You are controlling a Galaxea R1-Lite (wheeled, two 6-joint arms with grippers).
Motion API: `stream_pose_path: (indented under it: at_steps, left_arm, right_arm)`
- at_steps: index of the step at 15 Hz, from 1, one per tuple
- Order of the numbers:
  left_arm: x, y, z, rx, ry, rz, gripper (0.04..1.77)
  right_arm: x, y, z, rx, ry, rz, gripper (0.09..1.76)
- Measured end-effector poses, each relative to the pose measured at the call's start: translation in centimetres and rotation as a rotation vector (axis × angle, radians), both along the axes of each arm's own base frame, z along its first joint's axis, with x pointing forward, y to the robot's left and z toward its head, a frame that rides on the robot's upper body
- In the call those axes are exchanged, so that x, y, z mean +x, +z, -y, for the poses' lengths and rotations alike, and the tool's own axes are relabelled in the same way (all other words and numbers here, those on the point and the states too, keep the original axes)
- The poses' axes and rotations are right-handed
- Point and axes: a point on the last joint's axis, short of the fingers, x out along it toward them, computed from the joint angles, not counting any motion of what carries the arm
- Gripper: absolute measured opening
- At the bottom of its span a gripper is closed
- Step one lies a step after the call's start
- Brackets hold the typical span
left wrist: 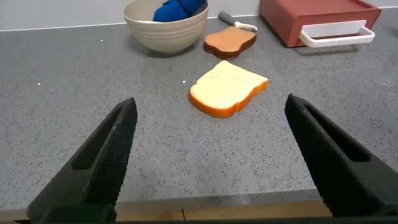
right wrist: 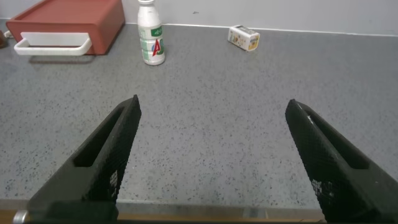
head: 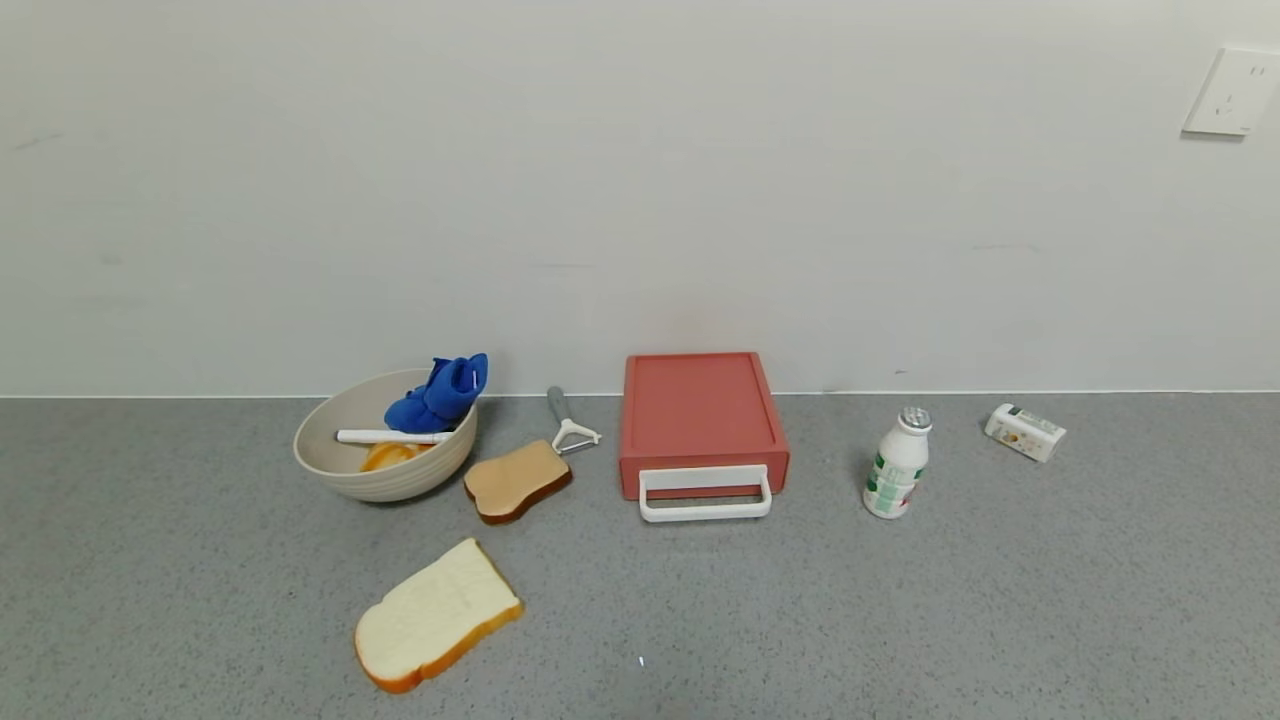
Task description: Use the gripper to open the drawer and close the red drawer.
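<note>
The salmon-red drawer stands at the back middle of the grey counter, against the wall. It is shut, and its white loop handle faces me. It also shows in the left wrist view and in the right wrist view. Neither arm shows in the head view. My left gripper is open and empty, above the counter's front edge, far from the drawer. My right gripper is open and empty, also at the front edge.
A beige bowl holding a blue cloth stands left of the drawer. A brown toast slice, a peeler and a white bread slice lie nearby. A white bottle and a small carton are at the right.
</note>
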Motion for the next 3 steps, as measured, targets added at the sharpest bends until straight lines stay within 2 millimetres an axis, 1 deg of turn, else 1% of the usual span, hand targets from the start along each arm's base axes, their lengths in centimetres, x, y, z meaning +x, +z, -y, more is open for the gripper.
stream_pose_path:
  at_steps: [3]
  left_arm:
    - [0.0, 0.0, 0.0, 0.0, 0.0, 0.0, 1.72]
  right_arm:
    - [0.07, -0.26, 0.0, 0.015, 0.0, -0.009, 1.71]
